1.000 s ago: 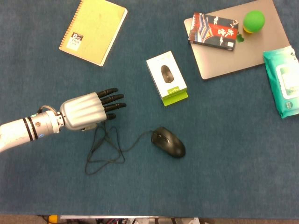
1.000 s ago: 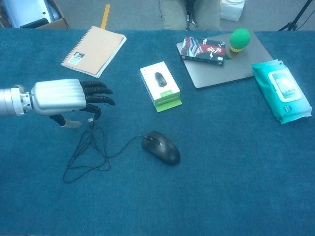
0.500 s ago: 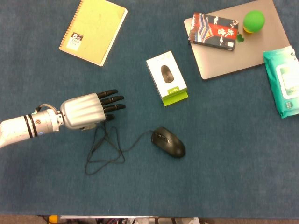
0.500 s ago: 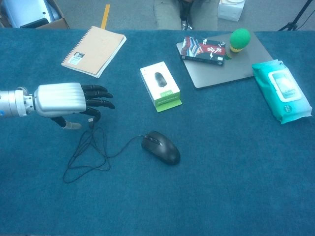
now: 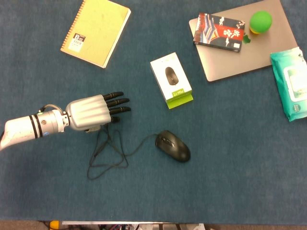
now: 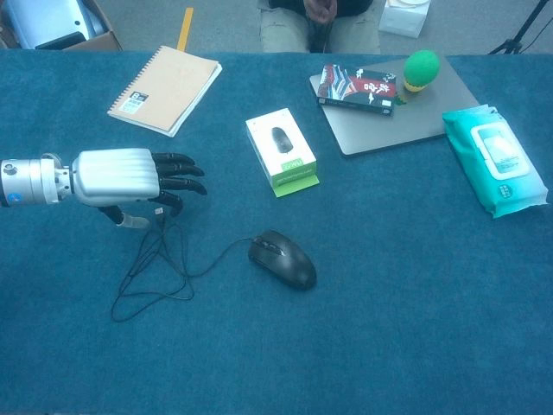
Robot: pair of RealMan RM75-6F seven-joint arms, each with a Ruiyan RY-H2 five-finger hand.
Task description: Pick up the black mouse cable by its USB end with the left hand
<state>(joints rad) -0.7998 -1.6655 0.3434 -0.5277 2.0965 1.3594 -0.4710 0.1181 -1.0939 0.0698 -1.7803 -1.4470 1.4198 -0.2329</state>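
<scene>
- Head view shows the left hand (image 5: 91, 112) at the left side of the blue table (image 5: 230, 182). Its silver back faces up and its dark fingers (image 5: 117, 101) point to the right.
- In the chest view the left hand (image 6: 121, 177) hangs over the top end of the black mouse cable (image 6: 151, 281). The cable's USB end (image 6: 158, 210) sits right under the fingertips. The thumb (image 6: 130, 220) is tucked below the palm, close to the plug. I cannot tell if the hand pinches the plug or only hovers by it.
- The black mouse cable (image 5: 108, 153) lies in loose loops on the table, below the hand. It runs to the right and joins the black mouse (image 5: 173, 145).
- A yellow notebook (image 5: 96, 31) with a wire spine lies at the top left, well away from the hand.
- A white and green mouse box (image 5: 171, 80) lies near the middle, above the black mouse.
- A grey laptop (image 5: 249, 48) lies closed at the top right. A small book with a red and blue cover (image 5: 219, 31) rests on it. A green ball (image 5: 261, 21) also sits on the laptop, just beside the book.
- A teal pack of wipes (image 5: 291, 86) lies at the far right edge.
- The right hand does not show in either view.
</scene>
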